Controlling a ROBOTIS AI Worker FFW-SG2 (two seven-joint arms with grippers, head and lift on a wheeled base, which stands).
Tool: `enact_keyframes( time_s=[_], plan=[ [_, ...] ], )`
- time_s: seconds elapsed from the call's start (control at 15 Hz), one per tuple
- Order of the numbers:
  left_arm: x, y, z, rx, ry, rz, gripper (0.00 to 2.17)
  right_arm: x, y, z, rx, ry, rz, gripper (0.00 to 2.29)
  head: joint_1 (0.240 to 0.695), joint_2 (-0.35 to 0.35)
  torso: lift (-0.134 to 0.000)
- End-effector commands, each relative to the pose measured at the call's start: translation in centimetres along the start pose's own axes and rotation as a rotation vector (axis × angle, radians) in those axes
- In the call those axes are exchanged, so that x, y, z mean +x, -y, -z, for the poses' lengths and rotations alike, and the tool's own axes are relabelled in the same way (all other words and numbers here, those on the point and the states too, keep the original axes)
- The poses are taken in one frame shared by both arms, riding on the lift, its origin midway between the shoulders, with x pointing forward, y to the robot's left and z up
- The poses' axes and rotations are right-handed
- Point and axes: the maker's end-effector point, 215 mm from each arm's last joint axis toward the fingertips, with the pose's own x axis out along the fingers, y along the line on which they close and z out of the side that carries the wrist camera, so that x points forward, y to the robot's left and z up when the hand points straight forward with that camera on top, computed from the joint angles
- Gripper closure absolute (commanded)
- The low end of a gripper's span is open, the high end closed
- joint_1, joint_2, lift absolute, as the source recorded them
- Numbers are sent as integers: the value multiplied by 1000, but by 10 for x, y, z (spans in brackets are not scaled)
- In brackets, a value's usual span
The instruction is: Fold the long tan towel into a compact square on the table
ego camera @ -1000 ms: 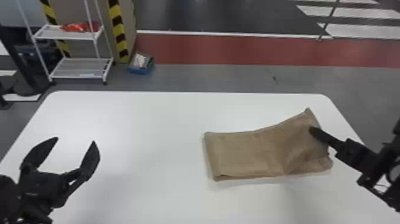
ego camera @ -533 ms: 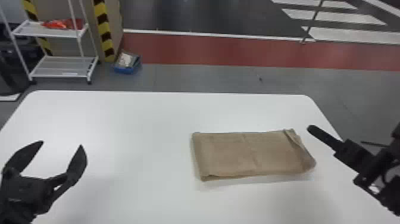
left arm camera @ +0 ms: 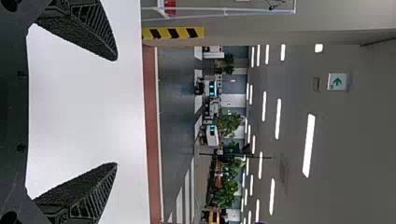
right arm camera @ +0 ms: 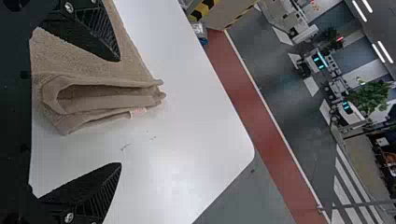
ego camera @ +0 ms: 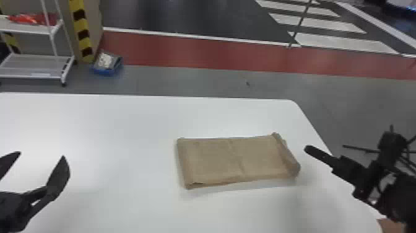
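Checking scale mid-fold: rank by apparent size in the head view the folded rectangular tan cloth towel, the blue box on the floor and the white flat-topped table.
1. White table, though cut off by the view's edges
2. Tan towel
3. Blue box, farther off

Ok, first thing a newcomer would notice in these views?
Probably the folded tan towel, lying right of centre on the bright white table, with its layered end rolled up toward the right pincer. Next, the two black pincers, both spread open: the left pincer over bare tabletop at the table's left, the right one by the towel's right end. Behind, the red floor stripe cuts across the grey floor.
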Motion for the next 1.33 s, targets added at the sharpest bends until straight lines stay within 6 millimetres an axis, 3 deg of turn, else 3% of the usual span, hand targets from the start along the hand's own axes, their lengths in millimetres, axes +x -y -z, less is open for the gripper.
enact_keyframes(
  time_s=[0.0,0.2,0.47,0.87,1.0,1.27],
  plan=[
    [11,17,6,-23,-5,24,70,8,17,14,-10,-15,23,83,695,-249,-113],
    [22,32,10,-38,4,46,70,21,18,15,-46,3,1,90,695,-272,-113],
    [26,28,9,-31,33,32,66,37,1,10,-84,30,-52,90,695,-282,-113],
    [31,25,7,-23,61,14,70,62,-14,26,-115,-18,-69,151,695,-241,-113],
    [31,24,8,-24,58,9,70,64,-17,31,-123,-33,-77,373,695,-232,-113],
    [31,27,7,-30,59,14,70,64,-17,34,-120,-43,-77,1322,695,-226,-113]
  ],
)
